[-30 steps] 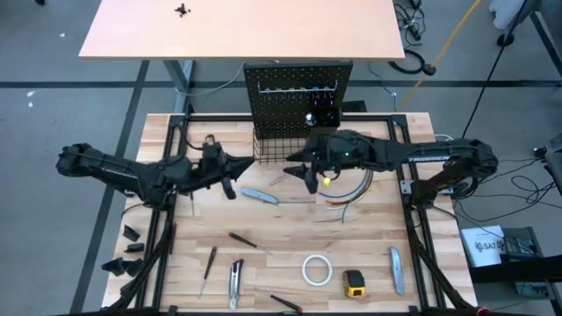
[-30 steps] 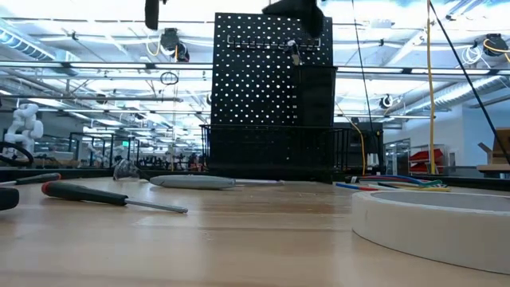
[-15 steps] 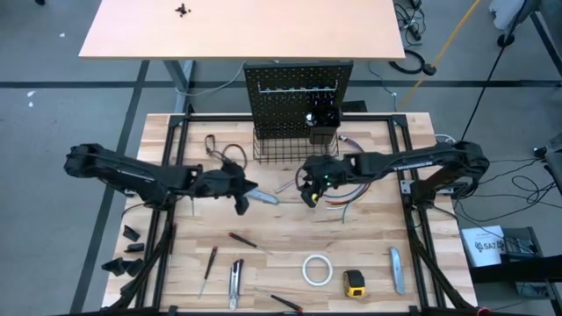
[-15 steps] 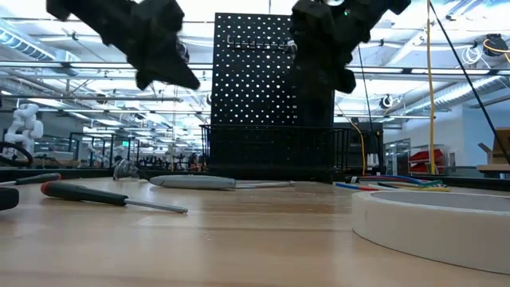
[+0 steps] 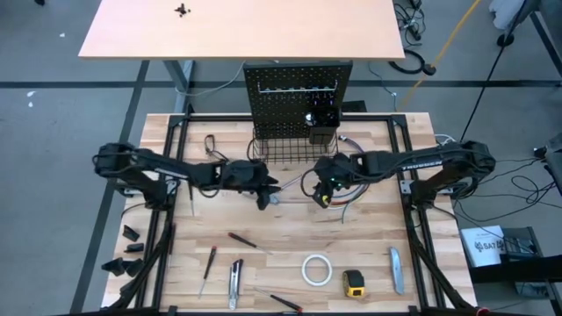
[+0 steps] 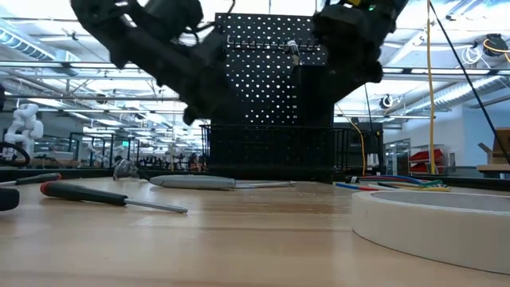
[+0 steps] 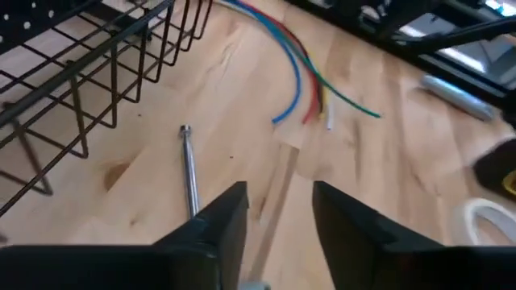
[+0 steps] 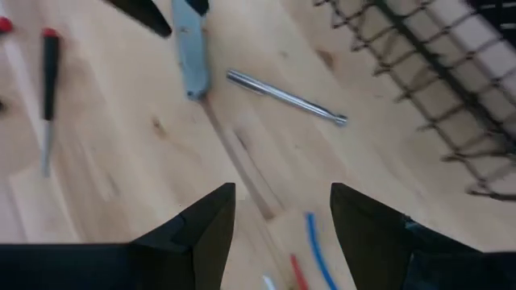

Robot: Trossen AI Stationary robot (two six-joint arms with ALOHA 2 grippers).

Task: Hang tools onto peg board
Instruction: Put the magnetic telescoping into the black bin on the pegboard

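Observation:
The black peg board [image 5: 297, 88] stands upright at the table's far edge, with a wire basket [image 5: 281, 145] at its foot. In front of the basket a grey utility knife [image 8: 189, 60] and a thin silver rod [image 7: 188, 173] lie flat on the wood. My left gripper [image 7: 278, 217] is open and hangs above the knife's right end, clear of it. My right gripper [image 8: 282, 217] is open too. It hovers over the table to the right of the rod, beside the coloured wires [image 5: 347, 189], with nothing between its fingers.
Near the front edge lie a white tape roll [image 5: 316, 269], a yellow tape measure [image 5: 354, 282], two more grey knives [image 5: 397, 268] [image 5: 234, 283] and red-and-black screwdrivers [image 5: 243, 239] [image 5: 208, 268]. Bare wood lies between them and the grippers.
My left gripper has swung toward the table's right edge and come down, and now hangs over the grey utility knife. My right gripper has sunk from in front of the peg board toward the table and tipped more steeply downward. The thin silver rod has shifted a little to the right; the other tools have not moved.

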